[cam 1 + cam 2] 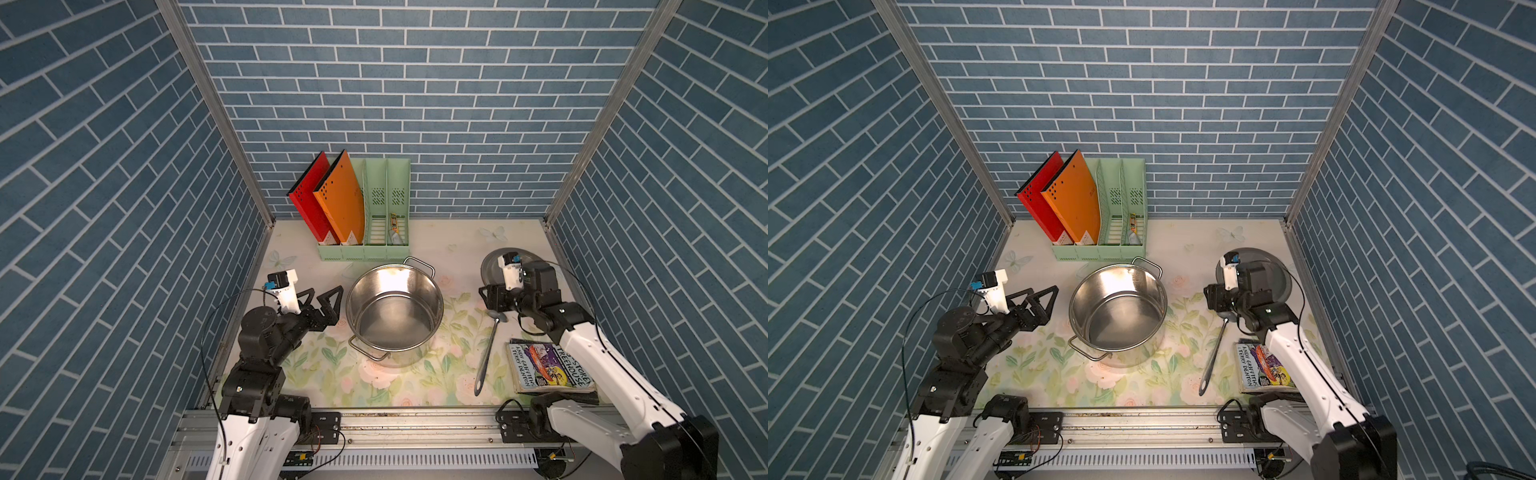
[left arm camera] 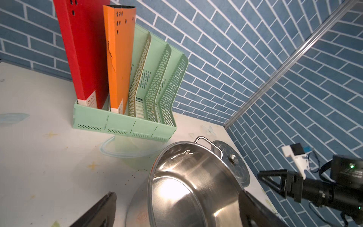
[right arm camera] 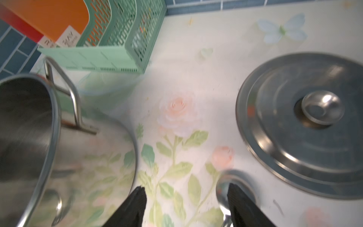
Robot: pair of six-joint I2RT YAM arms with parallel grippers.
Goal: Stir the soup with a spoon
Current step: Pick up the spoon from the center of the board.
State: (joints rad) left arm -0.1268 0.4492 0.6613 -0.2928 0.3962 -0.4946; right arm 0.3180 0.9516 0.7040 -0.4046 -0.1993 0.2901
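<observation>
Spoon [image 1: 487, 356] is lying flat on the table [image 1: 440, 245], between the steel pot [image 1: 390, 282] and the book [image 1: 548, 370]. Its bowl is pointing toward the back wall and its holed handle end is pointing toward the front rail. The floral table is carrying every item in both top views. The pot is standing upright and uncovered near the centre. The green file rack [image 1: 386, 245] is standing behind the pot against the back wall, holding a red folder [image 1: 305, 195] and an orange folder [image 1: 340, 195] in its left-hand slots. The pot lid [image 3: 284, 137] is lying knob up at the right rear, apart from the pot. The right jaws are hanging well above the spoon's bowl, standing partly open and gripping nothing. In the right wrist view one finger [image 3: 241, 206] is overlapping the bowl's edge, but it is not touching. The left jaws are hovering spread wide just beside the pot's left wall, holding nothing.
</observation>
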